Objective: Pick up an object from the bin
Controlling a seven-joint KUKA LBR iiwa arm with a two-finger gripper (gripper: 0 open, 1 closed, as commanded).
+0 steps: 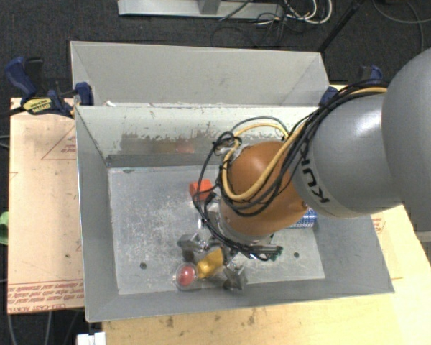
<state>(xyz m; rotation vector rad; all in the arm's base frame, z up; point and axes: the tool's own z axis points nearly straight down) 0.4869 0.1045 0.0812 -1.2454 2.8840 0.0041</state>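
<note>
The gripper is seen low near the front wall of the bin, right over a little clump. A yellow thing is sat directly under it, and a pink ball is pressed up against that on the left. Open or closed can't be told, because the business end is hidden from above by the orange wrist cover and its cables. So nothing can be called held. The wrist is slanted down toward the front-left, probably so the clump can be approached from the top, since it's tucked close to the wall. An orange bit is left apart toward the back, and a blue thing is half covered by the arm on the right. The yellow thing is judged the likeliest pick.
</note>
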